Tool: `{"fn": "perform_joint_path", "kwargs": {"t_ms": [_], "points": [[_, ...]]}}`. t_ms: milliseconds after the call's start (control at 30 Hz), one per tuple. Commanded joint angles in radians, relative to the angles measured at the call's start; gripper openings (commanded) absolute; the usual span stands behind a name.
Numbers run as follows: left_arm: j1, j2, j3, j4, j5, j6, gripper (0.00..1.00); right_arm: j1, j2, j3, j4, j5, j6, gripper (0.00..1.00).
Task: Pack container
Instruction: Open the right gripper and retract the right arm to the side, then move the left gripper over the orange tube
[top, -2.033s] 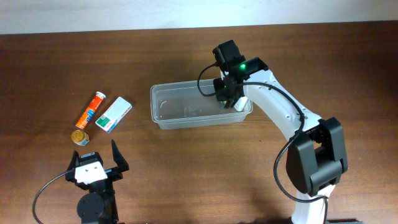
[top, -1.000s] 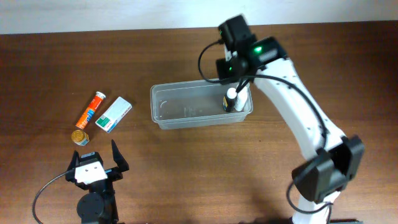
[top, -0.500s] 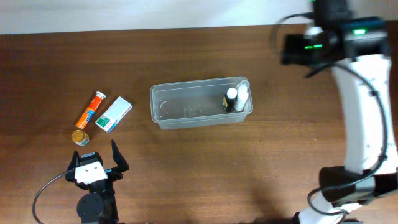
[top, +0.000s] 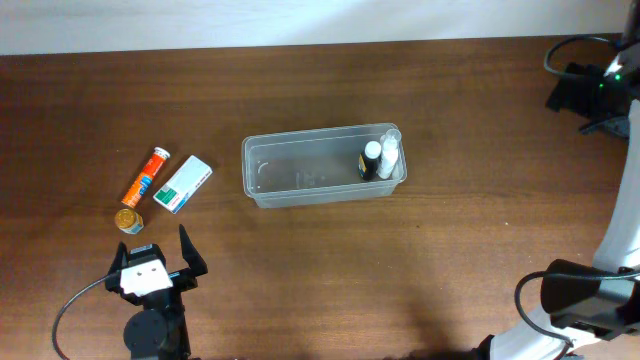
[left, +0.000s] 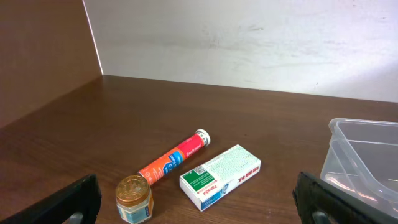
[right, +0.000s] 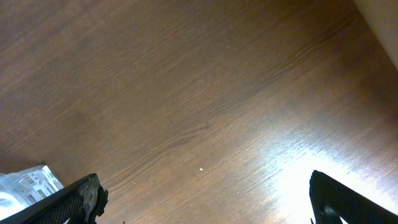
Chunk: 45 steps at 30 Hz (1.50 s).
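Note:
The clear container (top: 300, 140) lies mid-table; its right end holds a dark bottle with a white cap (top: 371, 160) and a white bottle (top: 388, 153). At the far right edge, well away from it, my right gripper (top: 585, 95) is open over bare wood, its jaws (right: 211, 202) empty; a corner of the container (right: 25, 183) shows at lower left. My left gripper (top: 152, 252) stands open at the front left. Between its wide jaws (left: 199, 208) I see the gold-lidded jar (left: 134, 198), the orange tube (left: 174, 160) and the white-and-green carton (left: 221, 176), none of them touched.
Left of the container lie the orange tube (top: 146, 176), the carton (top: 184, 184) and the small jar (top: 128, 220). The container's left end (left: 360, 155) shows at the right of the left wrist view. A white wall runs behind the table.
My right gripper opened, leaving the bottle standing in the container's right end, then lifted and swung away to the far right edge. The left arm has not moved.

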Motion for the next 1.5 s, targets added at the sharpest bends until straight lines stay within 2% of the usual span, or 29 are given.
{"fn": "perform_joint_path", "kwargs": {"t_ms": [0,67,167,267,400,467,600,767,1000,1100,1333,1467], "points": [[-0.004,-0.001,-0.008,0.003,-0.002,0.016,0.99,-0.010,-0.005,0.007,-0.003,0.009,0.009,0.99],[-0.004,-0.001,-0.008,0.002,-0.013,0.017,1.00,-0.010,-0.005,0.007,-0.003,0.009,0.009,0.98],[-0.002,-0.001,-0.008,0.013,-0.132,0.016,0.99,-0.010,-0.005,0.007,-0.003,0.009,0.009,0.98],[-0.002,-0.001,-0.008,0.093,-0.208,0.016,0.99,-0.010,-0.005,0.007,-0.003,0.009,0.009,0.98],[-0.003,0.001,0.003,0.214,-0.021,0.015,0.99,-0.010,-0.005,0.007,-0.003,0.009,0.009,0.98],[-0.003,0.014,0.027,0.213,0.045,0.014,0.99,-0.010,-0.005,0.007,-0.003,0.009,0.009,0.98],[-0.003,0.127,0.165,0.110,0.111,0.004,0.99,-0.010,-0.005,0.007,-0.003,0.009,0.009,0.98],[-0.002,0.436,0.463,-0.039,0.155,0.005,0.99,-0.010,-0.005,0.007,-0.003,0.009,0.009,0.98],[-0.002,0.908,0.945,-0.409,0.276,0.005,1.00,-0.010,-0.005,0.007,-0.003,0.009,0.009,0.98],[-0.002,1.051,1.090,-0.542,0.283,0.005,0.99,-0.010,-0.005,0.007,-0.003,0.009,0.009,0.98],[-0.003,1.219,1.148,-0.605,0.288,0.006,0.99,-0.010,-0.005,0.007,-0.003,0.009,0.009,0.98],[-0.003,1.311,1.146,-0.604,0.282,0.088,0.99,-0.010,-0.005,0.007,-0.003,0.009,0.009,0.98]]}}
